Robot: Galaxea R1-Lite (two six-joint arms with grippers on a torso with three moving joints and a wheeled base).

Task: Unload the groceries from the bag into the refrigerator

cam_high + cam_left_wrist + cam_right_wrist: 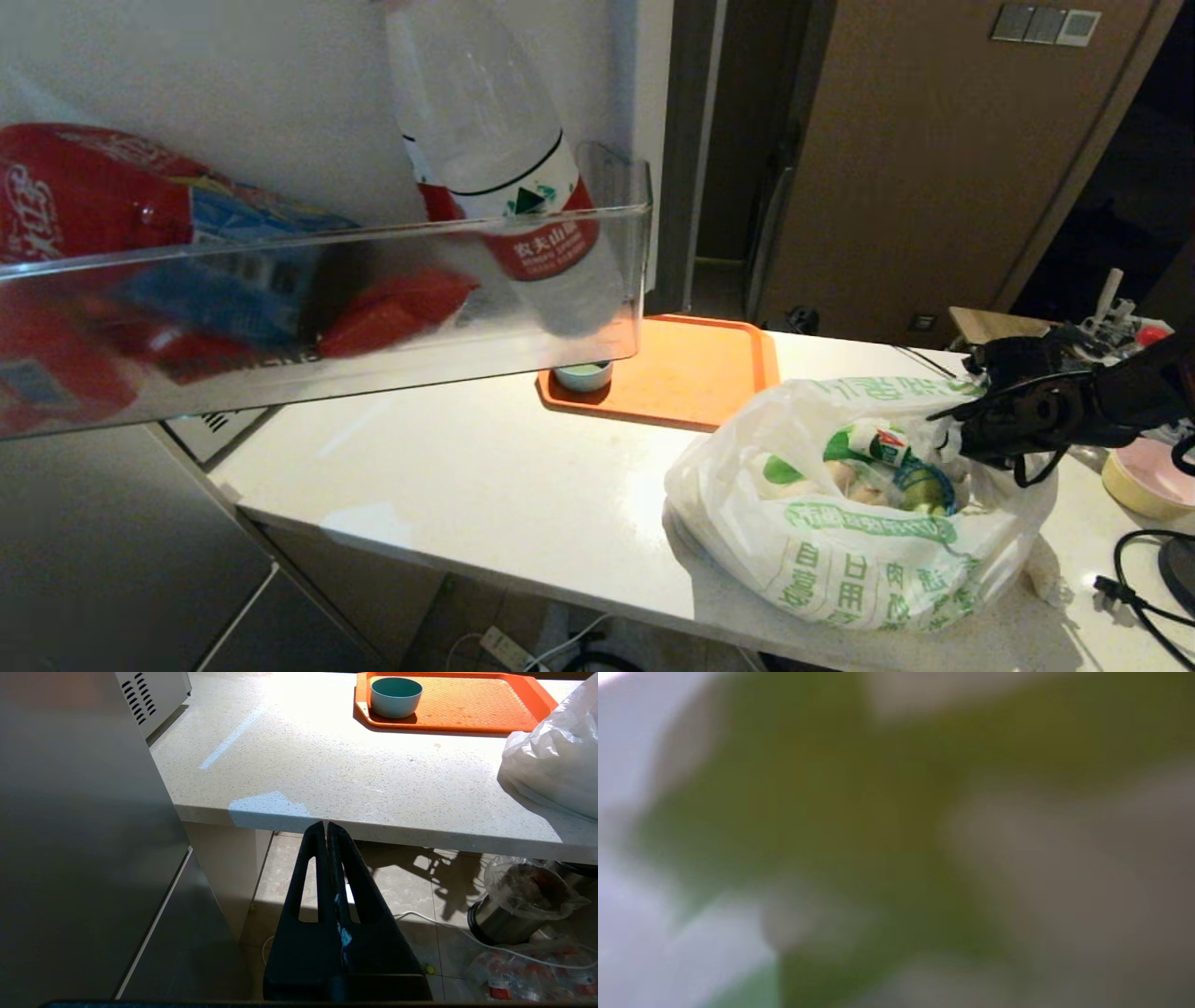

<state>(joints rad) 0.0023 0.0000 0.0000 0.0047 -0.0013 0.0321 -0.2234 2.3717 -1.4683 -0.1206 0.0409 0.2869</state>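
Note:
The bag [840,551], crinkly white plastic with green characters, sits on the white counter [467,485] with its mouth open. Inside lie the groceries: a white bottle with a green label [882,441], pale beige lumps [851,481] and a green pack [926,490]. My right gripper [962,431] reaches into the bag's mouth from the right, its tip hidden by plastic; the right wrist view is only a green and beige blur. The refrigerator [70,835] stands on the left with its door open. My left gripper [325,825] is parked, shut and empty, below the counter edge.
The clear door shelf [616,187] hangs close in front, holding red packs [84,205] and a water bottle [523,187]. An orange tray [691,373] carries a teal bowl [582,375]. A bowl [1148,476] and a black cable [1134,579] lie right of the bag.

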